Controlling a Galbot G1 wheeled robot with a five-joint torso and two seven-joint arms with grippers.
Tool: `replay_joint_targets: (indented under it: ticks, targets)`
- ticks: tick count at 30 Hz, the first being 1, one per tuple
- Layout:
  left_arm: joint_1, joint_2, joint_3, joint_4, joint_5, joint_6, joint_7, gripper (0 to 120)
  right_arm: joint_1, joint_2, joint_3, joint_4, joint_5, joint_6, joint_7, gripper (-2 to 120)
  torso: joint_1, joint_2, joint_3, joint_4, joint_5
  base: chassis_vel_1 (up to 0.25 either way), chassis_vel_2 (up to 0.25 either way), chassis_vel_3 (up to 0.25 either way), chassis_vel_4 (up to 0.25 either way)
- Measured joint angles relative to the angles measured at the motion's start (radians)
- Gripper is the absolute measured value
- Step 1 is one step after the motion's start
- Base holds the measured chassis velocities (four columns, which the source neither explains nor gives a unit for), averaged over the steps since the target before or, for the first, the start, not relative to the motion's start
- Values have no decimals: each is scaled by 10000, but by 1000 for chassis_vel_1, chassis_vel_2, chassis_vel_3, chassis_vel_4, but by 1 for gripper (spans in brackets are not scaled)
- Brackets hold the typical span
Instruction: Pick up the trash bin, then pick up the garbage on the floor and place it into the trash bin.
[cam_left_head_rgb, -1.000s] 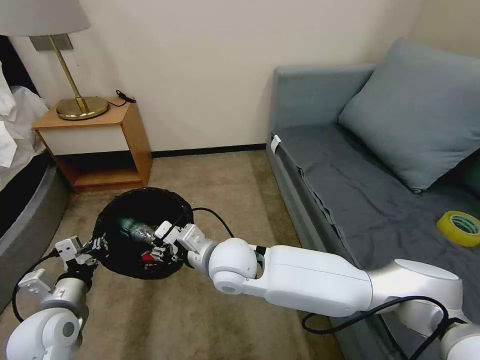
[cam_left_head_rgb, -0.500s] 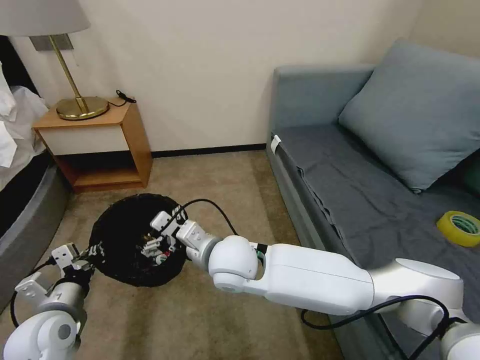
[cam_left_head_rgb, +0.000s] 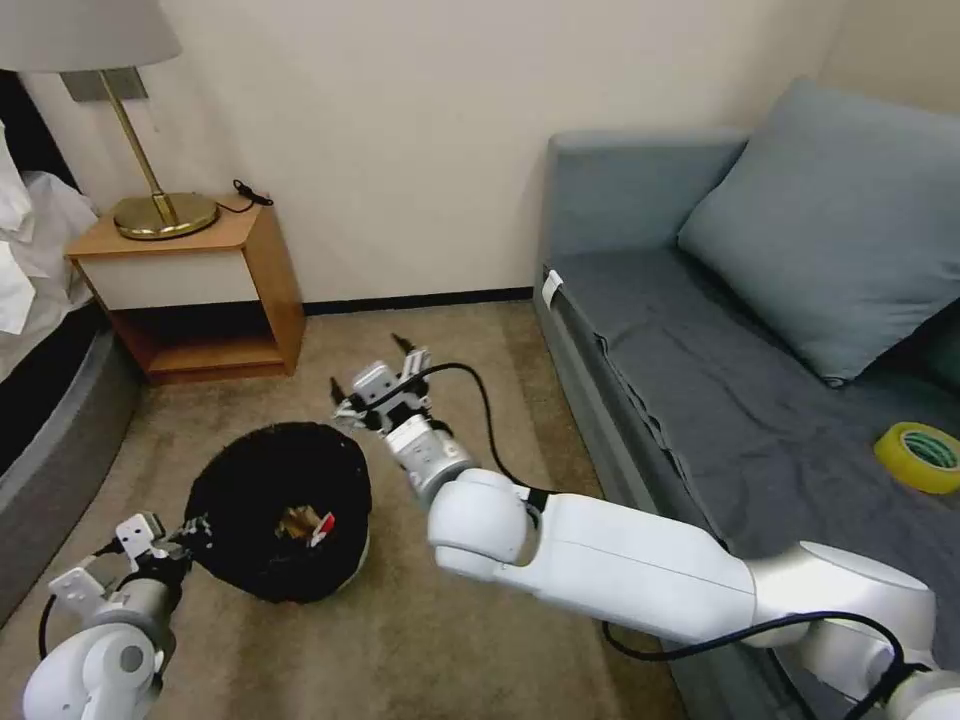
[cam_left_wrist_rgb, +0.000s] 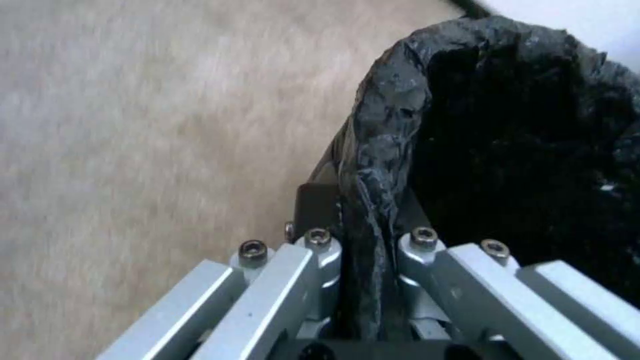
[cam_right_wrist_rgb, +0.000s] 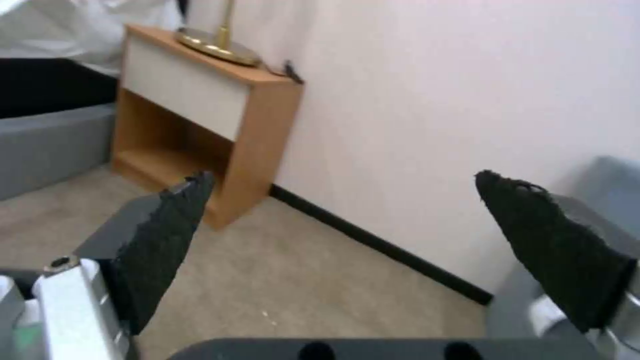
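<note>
While pinched at its crinkled rim: round black-bagged trash bin (cam_left_head_rgb: 275, 510) on carpet, 7 o'clock
Left gripper (cam_left_wrist_rgb: 363, 240): fingers clamped on bag rim
Right gripper (cam_left_head_rgb: 372, 385): fingers wide, empty, 11 o'clock
Risk: thin liner slipping, tipping bin

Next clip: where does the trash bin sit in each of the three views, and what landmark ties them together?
Head view: trash bin low on the left, on the carpet, its rim pinched by the left gripper.
Left wrist view: bin rim runs between the shut fingers.
Right wrist view: not in it; the open right gripper faces the nightstand.
Shared landmark: the beige carpet.
</note>
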Motion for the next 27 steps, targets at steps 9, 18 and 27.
replay_joint_targets:
  ticks: [9, 18, 27]
  targets:
    - [-209, -106, 282, 484, 59, 5, -227, 4, -1344, -954, 1109, 335, -450, 181, -234, 100, -1, 1, -4, 4, 21, 0, 0, 0, 0]
    - [-306, -155, 417, 291, 185, 166, -299, 8, -2539, -1499, 2305, 721, -958, 442, -690, 100, -1, -1, -2, 1, -1, 0, 0, 0, 0]
    - [136, -122, 249, -951, 368, 165, 47, 43, -3127, -2045, 3066, 1118, -1283, 658, -1103, 100, 0, -3, 1, -3, -2, 0, 0, 0, 0]
